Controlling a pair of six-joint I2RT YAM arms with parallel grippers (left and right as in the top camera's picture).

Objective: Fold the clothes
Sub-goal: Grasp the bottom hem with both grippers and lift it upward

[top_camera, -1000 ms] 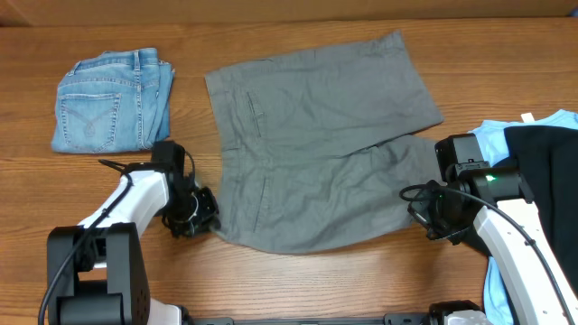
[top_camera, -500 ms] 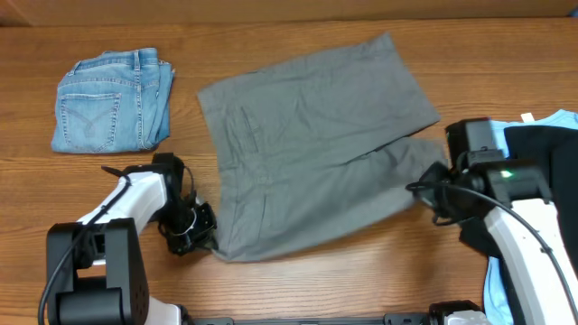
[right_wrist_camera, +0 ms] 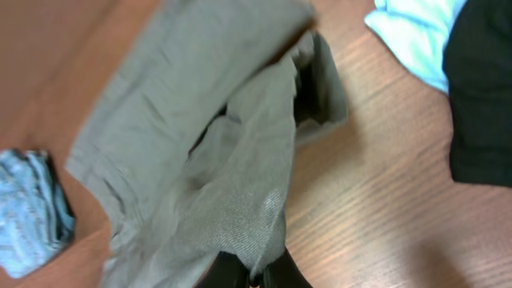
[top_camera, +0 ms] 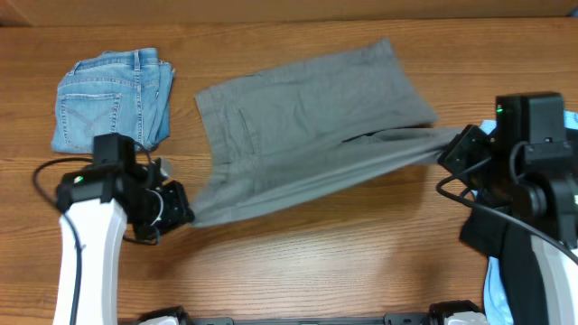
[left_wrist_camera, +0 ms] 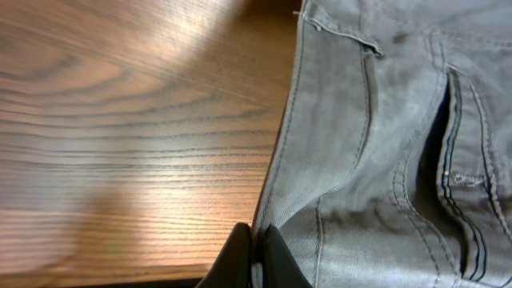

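One pair of grey shorts [top_camera: 307, 113] lies mid-desk, its far leg flat and its near edge lifted, pulled taut between the two arms. The left fingers [left_wrist_camera: 237, 258] are pinched shut on the waistband corner; the right fingers [right_wrist_camera: 227, 274] are clamped on the near leg's hem. Folded blue jeans [top_camera: 113, 97] sit at the far left of the desk [top_camera: 316, 262]. A light-blue garment [right_wrist_camera: 416, 36] and a black garment [right_wrist_camera: 484, 96] lie at the right.
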